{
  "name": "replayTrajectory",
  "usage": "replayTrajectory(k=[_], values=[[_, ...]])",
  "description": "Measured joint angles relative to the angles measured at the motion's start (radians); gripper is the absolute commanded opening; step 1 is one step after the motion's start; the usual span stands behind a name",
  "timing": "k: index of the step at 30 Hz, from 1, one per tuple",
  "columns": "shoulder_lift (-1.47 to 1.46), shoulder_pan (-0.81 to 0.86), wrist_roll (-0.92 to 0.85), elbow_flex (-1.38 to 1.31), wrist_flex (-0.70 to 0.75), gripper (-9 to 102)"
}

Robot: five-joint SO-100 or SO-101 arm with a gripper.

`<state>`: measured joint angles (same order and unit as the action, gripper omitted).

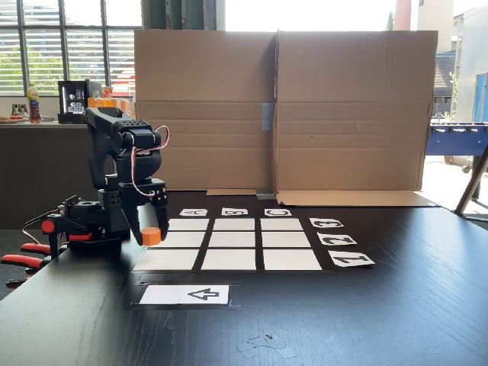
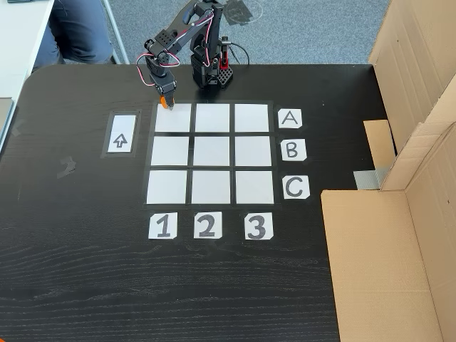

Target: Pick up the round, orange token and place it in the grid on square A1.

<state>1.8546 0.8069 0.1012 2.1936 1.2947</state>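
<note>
The black arm (image 1: pixel 122 164) stands at the edge of the dark worktop (image 2: pixel 85 285), bent forward and down. Its jaws (image 1: pixel 152 232) are closed on the token (image 1: pixel 152 235), a small orange puck held between the 2 fingertips. In a fixed view the token sits low, at the 9 o'clock edge of the grid (image 1: pixel 236 240), over or just beside the corner square nearest the arm; whether it touches the paper I cannot tell. In a fixed view from above, the jaws (image 2: pixel 165 105) hang at the 11 o'clock corner of square A1 (image 2: pixel 173 118), and the token (image 2: pixel 164 105) shows as a speck of orange at the square's border.

The grid (image 2: pixel 211 154) is 3 by 3 white squares, with labels A, B, C at 3 o'clock and 1, 2, 3 at 6 o'clock. The arrow card (image 2: pixel 121 133) lies at 9 o'clock of the grid, apart from it. Cardboard panels (image 1: pixel 282 107) stand behind the worktop.
</note>
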Motion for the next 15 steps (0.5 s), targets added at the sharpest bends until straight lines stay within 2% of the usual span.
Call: replayTrajectory(k=[7, 15], values=[[-0.002, -0.043, -0.006, 0.054, -0.091, 10], [-0.044, -0.066, -0.009, 0.071, -0.126, 10]])
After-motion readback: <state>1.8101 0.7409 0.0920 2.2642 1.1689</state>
